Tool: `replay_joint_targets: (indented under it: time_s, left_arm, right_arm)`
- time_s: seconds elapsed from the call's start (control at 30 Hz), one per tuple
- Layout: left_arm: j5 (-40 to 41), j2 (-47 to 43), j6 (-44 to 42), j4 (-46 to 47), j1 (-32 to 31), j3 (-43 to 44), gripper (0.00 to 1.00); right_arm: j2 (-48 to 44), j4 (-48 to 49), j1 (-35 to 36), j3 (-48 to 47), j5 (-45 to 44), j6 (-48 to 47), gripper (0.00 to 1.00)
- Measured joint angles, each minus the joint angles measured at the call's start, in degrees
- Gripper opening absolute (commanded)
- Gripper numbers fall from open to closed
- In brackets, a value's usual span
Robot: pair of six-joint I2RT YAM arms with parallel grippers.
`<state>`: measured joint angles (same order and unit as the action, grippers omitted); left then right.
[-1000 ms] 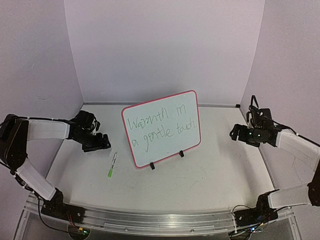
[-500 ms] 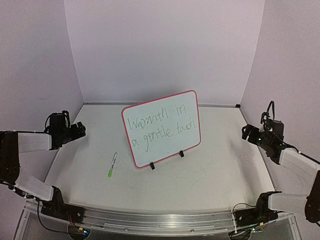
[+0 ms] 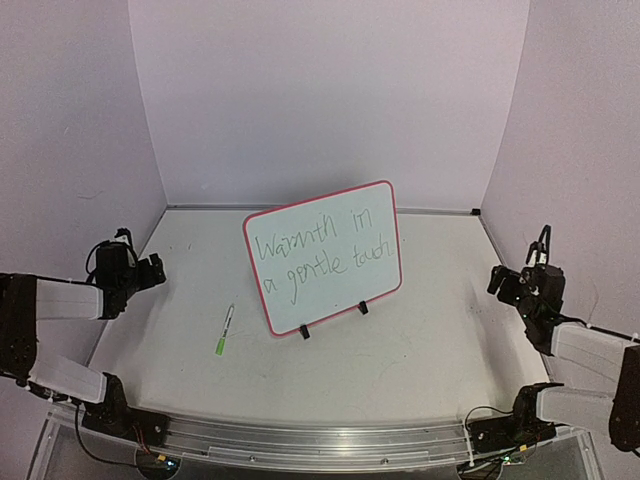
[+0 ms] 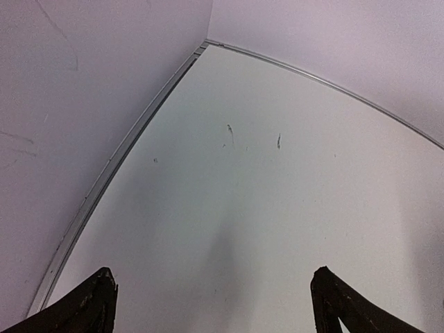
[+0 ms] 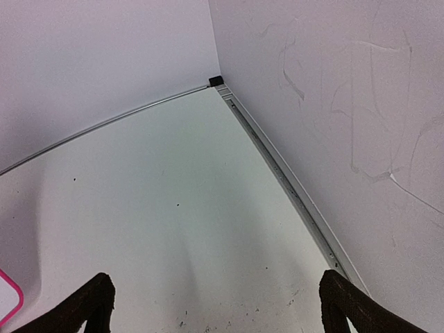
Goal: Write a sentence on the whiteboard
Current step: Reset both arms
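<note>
So here's where we're at: the whiteboard (image 3: 325,258) is standing on the table (image 3: 420,360) roughly in the middle, propped on its two little black clip feet (image 3: 305,332), leaning back a bit and turned slightly toward the right arm's side. The sentence (image 3: 322,262) is on it in thin green handwriting, two lines, and we read it as "Warmth in a gentle touch". A green-capped marker (image 3: 224,331) lies flat on the table just to the left of the board's near corner, not touching it. The left gripper (image 3: 152,268) hangs out by the left wall, well away from the board. On its wrist cam we see both fingers (image 4: 87,309) spread wide with only bare table between them, so it's released and carrying nothing. Same deal with the right gripper (image 3: 500,281) over by the right wall: jaws wide apart, nothing in them. Its wrist cam just catches a sliver of the board's pink frame at the lower left edge.
</note>
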<state>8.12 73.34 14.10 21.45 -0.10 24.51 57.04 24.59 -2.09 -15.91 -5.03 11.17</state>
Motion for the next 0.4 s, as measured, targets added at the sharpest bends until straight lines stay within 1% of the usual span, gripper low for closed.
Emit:
replay_joint_targets:
  time_s: [0.13, 0.4]
  left_arm:
    - [0.9, 0.0, -0.6, 1.2, 0.0, -2.3, 0.97]
    - [1.0, 0.1, -0.9, 2.7, 0.0, -2.6, 0.99]
  right_arm:
    - [0.0, 2.7, 0.0, 1.6, -0.3, -0.3, 0.98]
    - [0.0, 4.2, 0.0, 2.9, -0.3, -0.7, 0.98]
